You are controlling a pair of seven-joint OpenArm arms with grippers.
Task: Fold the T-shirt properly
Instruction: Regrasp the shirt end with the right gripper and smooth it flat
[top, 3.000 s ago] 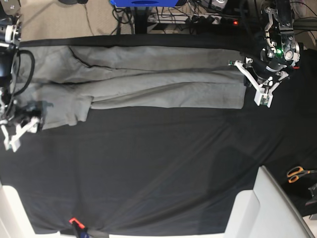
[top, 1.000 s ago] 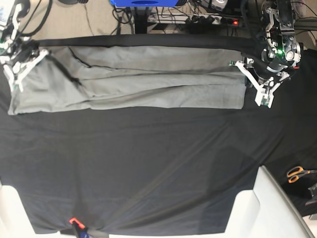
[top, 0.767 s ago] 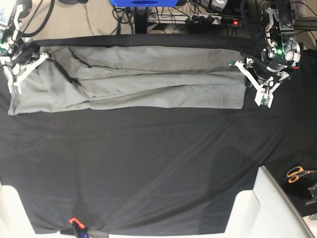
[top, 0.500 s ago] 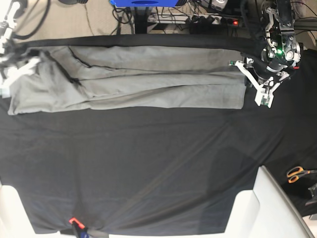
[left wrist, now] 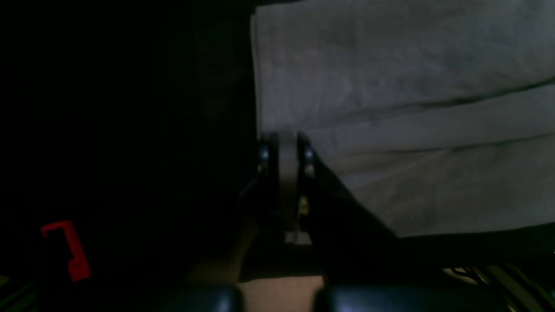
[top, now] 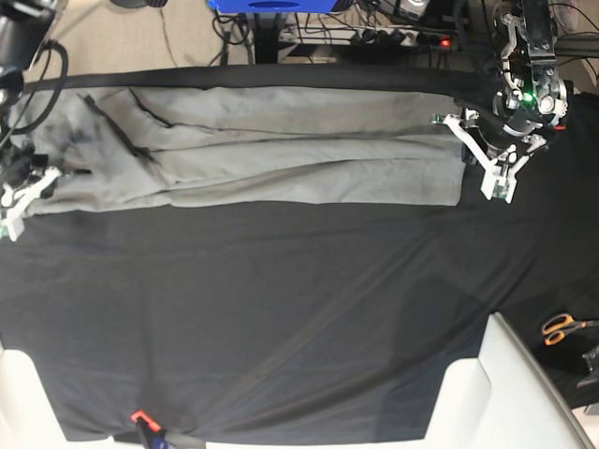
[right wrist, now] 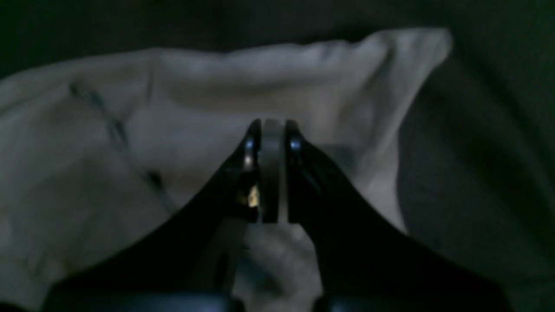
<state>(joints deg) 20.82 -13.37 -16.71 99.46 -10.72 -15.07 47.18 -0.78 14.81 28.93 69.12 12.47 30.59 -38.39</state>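
The grey T-shirt [top: 281, 150] lies folded into a long band across the far side of the black table cloth [top: 281, 309]. My left gripper [top: 473, 154] is shut at the shirt's right edge. In the left wrist view its fingertips [left wrist: 284, 138] are closed over the hem of the T-shirt [left wrist: 390, 86]. My right gripper [top: 26, 192] is at the band's left end near its front corner. In the right wrist view it [right wrist: 272, 123] is shut, with the T-shirt [right wrist: 195, 108] bunched up around the tips.
Orange-handled scissors [top: 562, 327] lie at the right edge. A white object [top: 505, 393] sits at the front right and another [top: 19, 393] at the front left. A small red part [top: 140, 416] shows at the front edge. Cables [top: 393, 37] run behind the table.
My right gripper has moved from the shirt's far left corner toward the front along the left edge. The cloth there has shifted and creased. The left arm has not moved.
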